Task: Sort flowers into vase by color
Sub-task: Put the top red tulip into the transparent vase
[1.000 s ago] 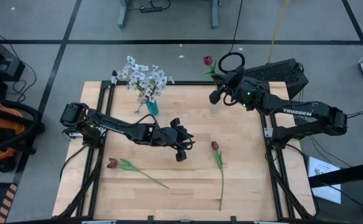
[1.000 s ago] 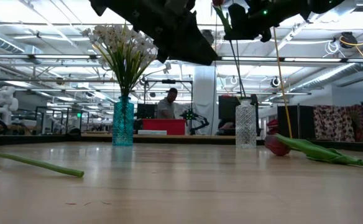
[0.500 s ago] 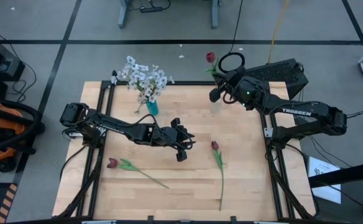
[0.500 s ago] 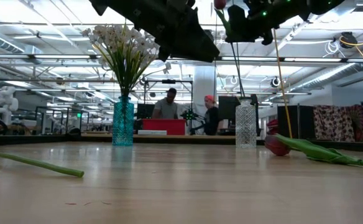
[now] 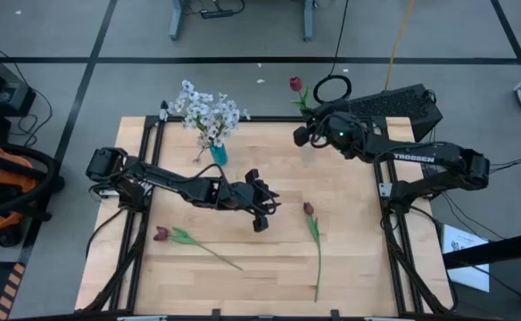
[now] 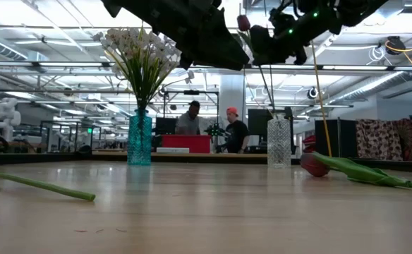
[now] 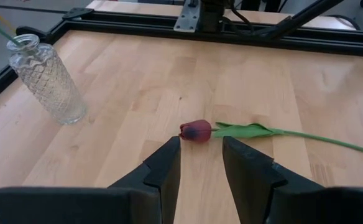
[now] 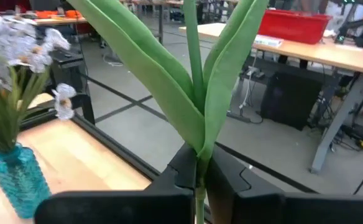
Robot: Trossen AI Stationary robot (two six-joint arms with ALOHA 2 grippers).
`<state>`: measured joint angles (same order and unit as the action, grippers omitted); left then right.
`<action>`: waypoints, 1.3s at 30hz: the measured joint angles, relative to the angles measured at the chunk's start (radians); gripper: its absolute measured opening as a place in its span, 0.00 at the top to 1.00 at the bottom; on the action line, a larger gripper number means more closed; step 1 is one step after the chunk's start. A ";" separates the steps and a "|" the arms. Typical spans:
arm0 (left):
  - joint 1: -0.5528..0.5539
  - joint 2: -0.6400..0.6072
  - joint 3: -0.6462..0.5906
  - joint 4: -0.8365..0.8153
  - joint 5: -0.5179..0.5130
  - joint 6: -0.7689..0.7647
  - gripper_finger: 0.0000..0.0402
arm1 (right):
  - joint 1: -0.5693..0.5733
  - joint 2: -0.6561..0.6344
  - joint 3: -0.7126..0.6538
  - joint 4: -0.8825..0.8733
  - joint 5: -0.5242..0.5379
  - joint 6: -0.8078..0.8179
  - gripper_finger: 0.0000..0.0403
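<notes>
While the "TROSSEN"-lettered right arm (image 5: 421, 159) has its pincer (image 8: 197, 167) clamped on a tulip stem (image 8: 194, 68), the left pincer (image 7: 201, 163) hangs parted.

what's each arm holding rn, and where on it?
Right gripper: a red tulip, pinched on the stem just below its leaves, over the clear vase. Left gripper: nothing, jaws apart above the table.

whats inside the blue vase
The blue vase holds the white flowers, their green stems bunched in its neck. The tinted glass hides the stem ends and any water.
</notes>
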<state>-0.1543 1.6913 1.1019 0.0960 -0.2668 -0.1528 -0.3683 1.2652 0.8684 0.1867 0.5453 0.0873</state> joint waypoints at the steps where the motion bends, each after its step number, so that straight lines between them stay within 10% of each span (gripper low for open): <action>1: -0.002 0.000 0.000 0.000 0.000 0.000 0.69 | 0.000 0.009 0.000 0.002 0.005 0.005 0.98; 39: -0.005 -0.001 0.000 -0.001 0.000 0.002 0.69 | -0.005 0.064 0.000 -0.170 0.086 0.114 0.96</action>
<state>-0.1596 1.6901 1.1019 0.0954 -0.2665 -0.1509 -0.3737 1.3293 0.8684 0.0172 0.6315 0.2013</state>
